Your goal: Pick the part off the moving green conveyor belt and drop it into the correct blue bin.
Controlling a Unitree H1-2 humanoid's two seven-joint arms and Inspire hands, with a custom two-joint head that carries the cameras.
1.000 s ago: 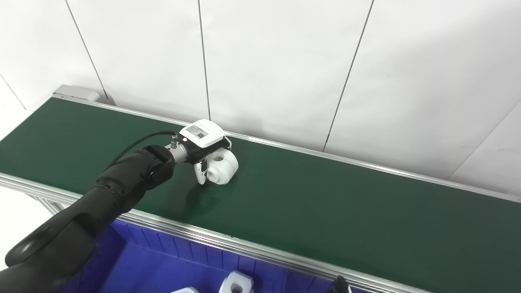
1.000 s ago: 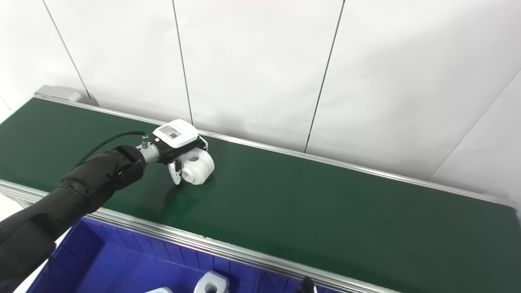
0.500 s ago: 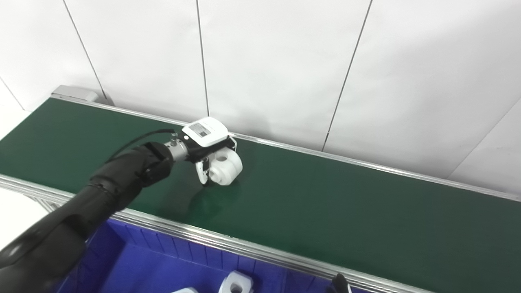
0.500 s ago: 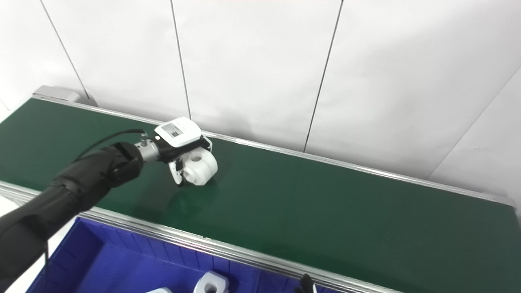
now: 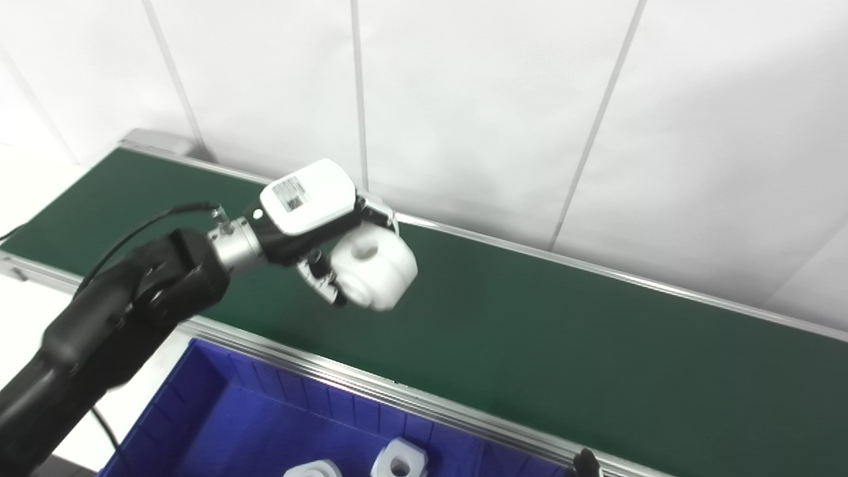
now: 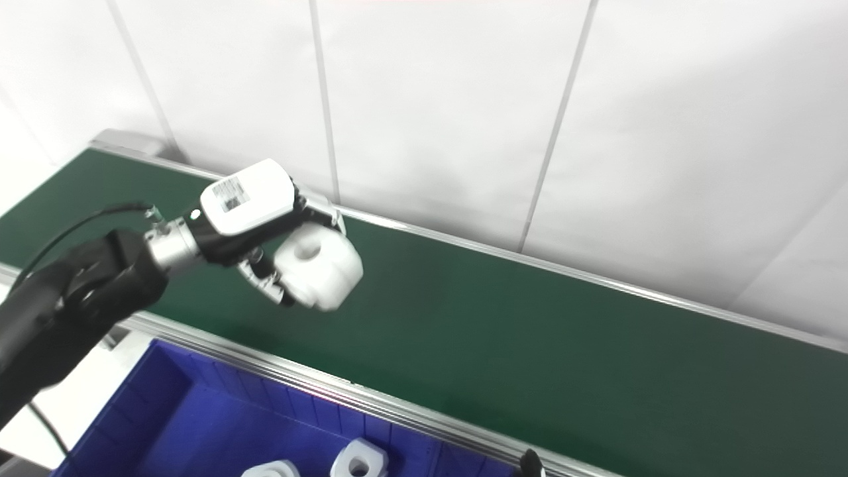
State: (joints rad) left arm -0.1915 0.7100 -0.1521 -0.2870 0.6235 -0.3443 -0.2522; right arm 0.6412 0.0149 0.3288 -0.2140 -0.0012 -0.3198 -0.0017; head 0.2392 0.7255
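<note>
My left hand (image 5: pixel 318 225) is shut on a white round part (image 5: pixel 371 265) with a hole in its top. It holds the part in the air above the near half of the green conveyor belt (image 5: pixel 530 331). The same shows in the right eye view, with the hand (image 6: pixel 255 215) and the part (image 6: pixel 318 265). A blue bin (image 5: pixel 238 430) lies below the belt's near rail. Only a dark tip of my right hand (image 5: pixel 586 460) shows at the bottom edge.
Two white parts (image 5: pixel 397 457) (image 5: pixel 311 469) lie in the blue bin. An aluminium rail (image 5: pixel 371 384) runs between belt and bin. A white panelled wall (image 5: pixel 464 99) stands right behind the belt. A black cable (image 5: pixel 146 225) loops above my left forearm.
My left hand has lifted the white part off the belt and brought it toward me. The camera view has also shifted.
</note>
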